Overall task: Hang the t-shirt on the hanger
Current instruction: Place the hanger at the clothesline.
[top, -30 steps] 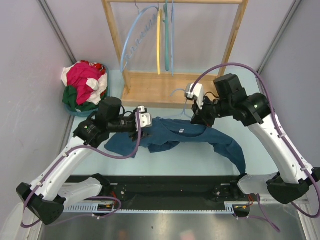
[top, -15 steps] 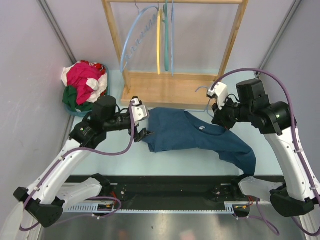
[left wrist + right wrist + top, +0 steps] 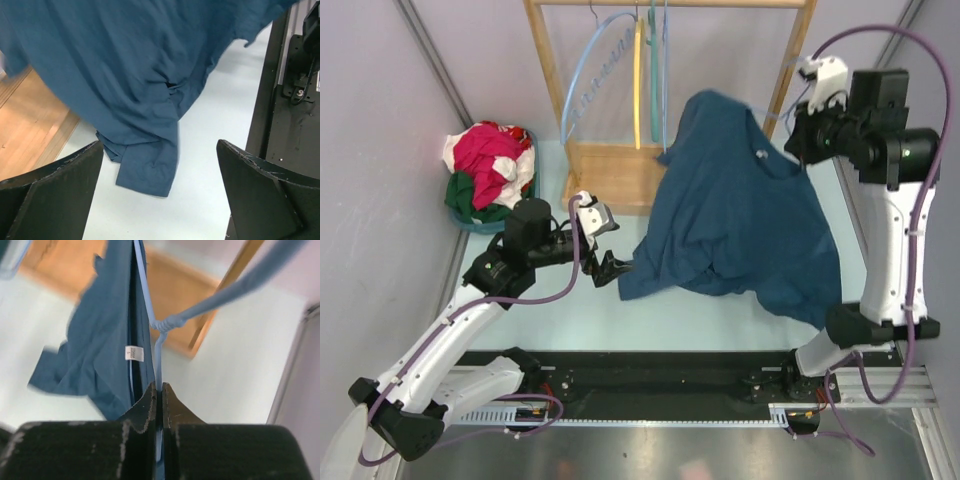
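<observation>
The right pincer [image 3: 159, 388] was pressed together on the hanger [image 3: 161, 323] wire, held high. The t-shirt [image 3: 740, 210] hung from it above the table [image 3: 560, 320]. The left pincer [image 3: 608, 267] stood spread near the hem, not touching.

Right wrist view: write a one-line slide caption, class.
Shut right gripper grips the wire hanger below its twist; the teal t-shirt hangs alongside.

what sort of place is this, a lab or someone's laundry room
Most likely a robot lab test cell set up for laundry work: a walled-in table, a wooden rack with hangers, and a heap of clothes.
</observation>
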You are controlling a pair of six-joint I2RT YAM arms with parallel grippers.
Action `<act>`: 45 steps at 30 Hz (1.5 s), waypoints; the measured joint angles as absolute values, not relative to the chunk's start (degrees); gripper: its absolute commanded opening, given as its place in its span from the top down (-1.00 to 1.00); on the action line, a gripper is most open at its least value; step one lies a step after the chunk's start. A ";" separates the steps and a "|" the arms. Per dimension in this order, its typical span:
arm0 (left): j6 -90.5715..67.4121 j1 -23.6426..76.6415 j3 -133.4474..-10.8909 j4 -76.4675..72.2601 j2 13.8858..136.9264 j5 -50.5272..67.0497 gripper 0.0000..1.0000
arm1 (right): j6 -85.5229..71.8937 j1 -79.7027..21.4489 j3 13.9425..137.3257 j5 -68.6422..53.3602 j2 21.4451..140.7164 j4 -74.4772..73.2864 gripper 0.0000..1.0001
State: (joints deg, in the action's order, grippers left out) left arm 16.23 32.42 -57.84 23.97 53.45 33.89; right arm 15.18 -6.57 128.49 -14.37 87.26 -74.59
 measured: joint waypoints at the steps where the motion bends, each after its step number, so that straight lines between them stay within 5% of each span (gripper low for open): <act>1: 15.88 32.42 -57.84 23.83 53.45 34.00 -1.00 | 14.79 -5.69 132.66 -14.20 89.69 -74.63 1.00; 5: 15.11 32.42 -57.84 22.98 53.45 34.46 -1.00 | 13.98 -4.49 144.22 -13.47 97.76 -71.37 1.00; 24: 13.39 32.36 -53.49 21.50 48.56 34.02 -1.00 | 13.82 -5.78 145.40 -6.59 109.80 -43.07 1.00; 39: 13.02 32.36 -51.70 21.76 47.07 32.95 -1.00 | 14.98 -5.82 146.19 -3.73 116.16 -38.33 1.00; 45: 12.40 32.27 -51.00 21.93 46.96 31.83 -1.00 | 14.96 -6.35 146.08 -3.40 116.14 -38.50 0.46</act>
